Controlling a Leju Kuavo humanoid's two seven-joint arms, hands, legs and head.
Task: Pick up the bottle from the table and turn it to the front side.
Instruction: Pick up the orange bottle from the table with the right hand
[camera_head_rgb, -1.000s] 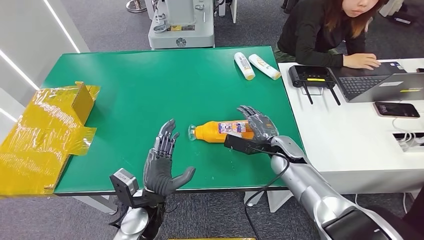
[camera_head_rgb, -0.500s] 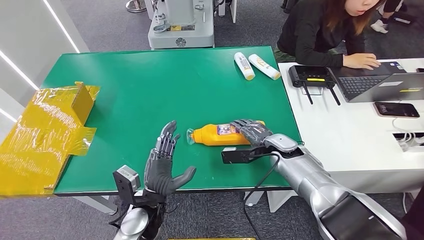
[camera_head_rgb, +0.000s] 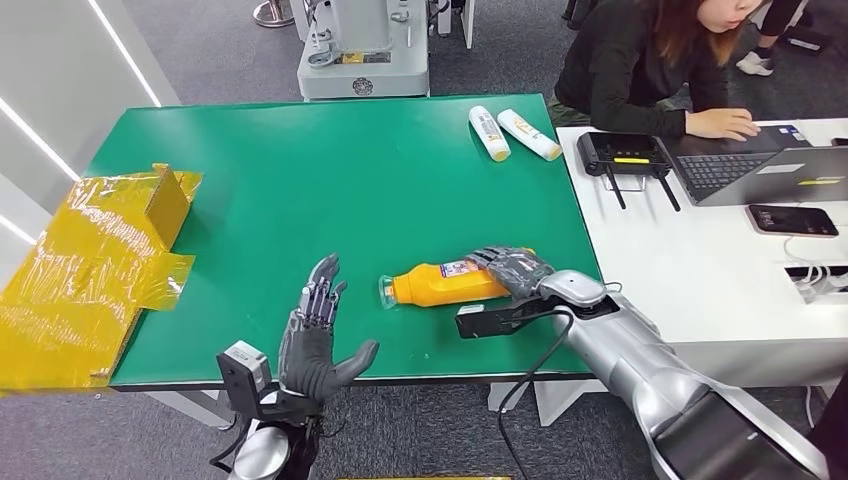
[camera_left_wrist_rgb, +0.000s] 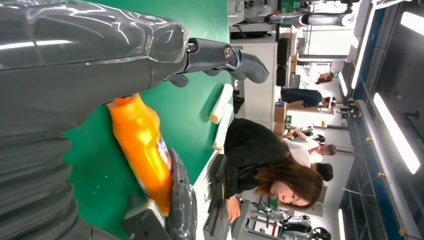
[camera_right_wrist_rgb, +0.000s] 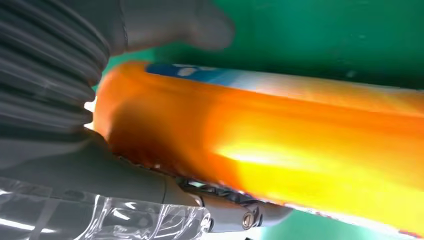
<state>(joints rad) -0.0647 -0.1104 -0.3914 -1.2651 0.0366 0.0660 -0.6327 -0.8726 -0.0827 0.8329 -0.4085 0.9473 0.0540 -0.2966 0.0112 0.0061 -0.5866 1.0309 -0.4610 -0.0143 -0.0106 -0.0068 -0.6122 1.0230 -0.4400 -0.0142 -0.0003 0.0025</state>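
Nearest, left hand (camera_head_rgb: 312, 335) at the table's front edge, fingers spread and holding nothing. Just beyond, right hand (camera_head_rgb: 515, 270) wrapped around the base end of the orange bottle (camera_head_rgb: 440, 283), lying on its side on the green table (camera_head_rgb: 300, 170). Could slip or roll if gripped so far from the middle. Farther back, two white tubes (camera_head_rgb: 510, 131), close together.

Right hand (camera_head_rgb: 512, 269) wraps the bottle (camera_head_rgb: 440, 284); left hand (camera_head_rgb: 314, 335) hovers upright, fingers spread, holding nothing
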